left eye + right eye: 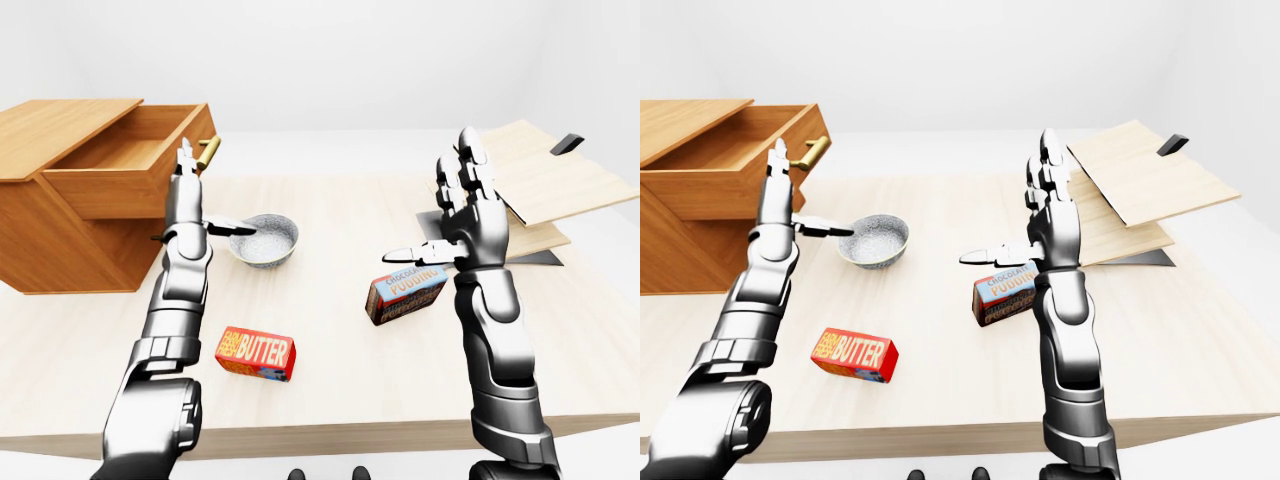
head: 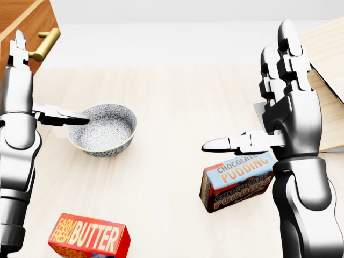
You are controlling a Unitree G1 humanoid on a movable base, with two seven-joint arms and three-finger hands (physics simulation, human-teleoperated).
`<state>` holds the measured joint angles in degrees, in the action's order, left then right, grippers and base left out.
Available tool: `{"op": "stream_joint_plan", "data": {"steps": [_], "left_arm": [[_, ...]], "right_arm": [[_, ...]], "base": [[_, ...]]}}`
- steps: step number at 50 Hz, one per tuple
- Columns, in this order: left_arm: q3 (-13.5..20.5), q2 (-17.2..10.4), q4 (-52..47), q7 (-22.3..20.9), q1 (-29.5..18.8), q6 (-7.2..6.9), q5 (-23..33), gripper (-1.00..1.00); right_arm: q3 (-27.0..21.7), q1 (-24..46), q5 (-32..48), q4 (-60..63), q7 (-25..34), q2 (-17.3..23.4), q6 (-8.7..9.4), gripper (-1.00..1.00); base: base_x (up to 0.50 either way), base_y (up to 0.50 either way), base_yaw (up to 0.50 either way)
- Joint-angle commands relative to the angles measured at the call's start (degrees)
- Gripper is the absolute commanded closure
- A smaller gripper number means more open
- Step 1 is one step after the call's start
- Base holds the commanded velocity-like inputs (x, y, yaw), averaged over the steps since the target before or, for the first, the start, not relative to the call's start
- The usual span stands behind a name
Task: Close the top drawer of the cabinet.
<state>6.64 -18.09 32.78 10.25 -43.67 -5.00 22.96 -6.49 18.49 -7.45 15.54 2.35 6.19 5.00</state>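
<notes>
A wooden cabinet (image 1: 60, 245) stands on the table at the left of the left-eye view. Its top drawer (image 1: 125, 170) is pulled out toward the right, with a brass handle (image 1: 208, 150) on its face. My left hand (image 1: 205, 200) is open and held upright, fingers up and thumb pointing right. It stands just beside the drawer face, with its fingertips (image 1: 186, 152) close to the handle; I cannot tell whether they touch. My right hand (image 1: 435, 210) is open, upright and empty above the table's right half.
A patterned bowl (image 1: 264, 240) sits right of the cabinet, below my left thumb. A red butter box (image 1: 255, 354) lies near the table's bottom edge. A chocolate pudding box (image 1: 405, 293) lies under my right hand. Tilted wooden boards (image 1: 545, 180) lie at the right.
</notes>
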Motion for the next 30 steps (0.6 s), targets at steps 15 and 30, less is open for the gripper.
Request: {"op": "stream_joint_plan", "data": {"steps": [15, 30], "left_arm": [[2.2, -7.9, 13.2, 10.6, -4.8, 0.00, 5.7, -1.00], [2.4, -13.8, 27.6, 16.6, -10.3, 0.00, 5.2, -1.00]], "right_arm": [[-0.1, -0.6, 0.2, 0.6, 0.3, 0.0, 0.00, -1.00], [0.0, -0.6, 0.5, 0.1, 0.3, -0.1, 0.00, -1.00]], "base": [[0.00, 0.00, 0.00], [0.00, 0.00, 0.00]]}}
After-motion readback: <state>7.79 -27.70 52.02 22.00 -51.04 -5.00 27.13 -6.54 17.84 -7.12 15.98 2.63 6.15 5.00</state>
